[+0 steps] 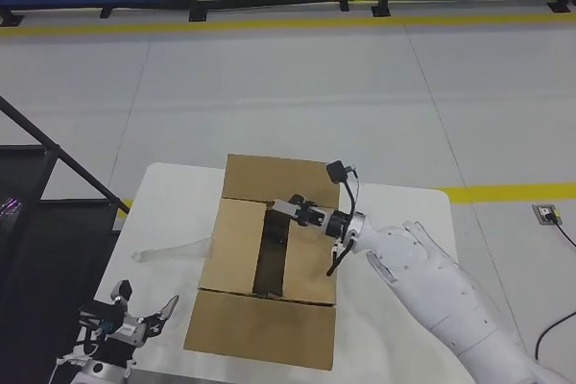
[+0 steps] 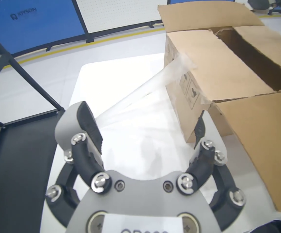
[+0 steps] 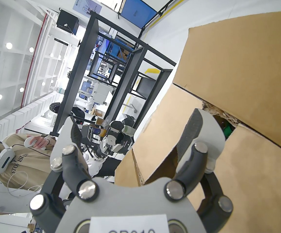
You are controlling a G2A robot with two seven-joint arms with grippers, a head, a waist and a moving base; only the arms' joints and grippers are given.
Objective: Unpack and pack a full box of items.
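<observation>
A brown cardboard box (image 1: 269, 259) stands in the middle of the white table (image 1: 163, 206). Its end flaps are folded out and the two long flaps leave a dark slot (image 1: 272, 254) between them. My right gripper (image 1: 282, 210) is open at the far end of that slot, one finger (image 3: 195, 127) over the gap and the left long flap's edge (image 3: 155, 132) between its fingers. Something green (image 3: 227, 130) shows inside the gap. My left gripper (image 1: 146, 301) is open and holds nothing, low over the table's near left corner, pointing at the box (image 2: 215, 73).
A strip of clear tape (image 1: 173, 252) hangs from the box's left side onto the table, and the same tape (image 2: 135, 93) stretches toward my left gripper (image 2: 144, 122). A black metal frame (image 1: 38, 221) stands along the table's left edge.
</observation>
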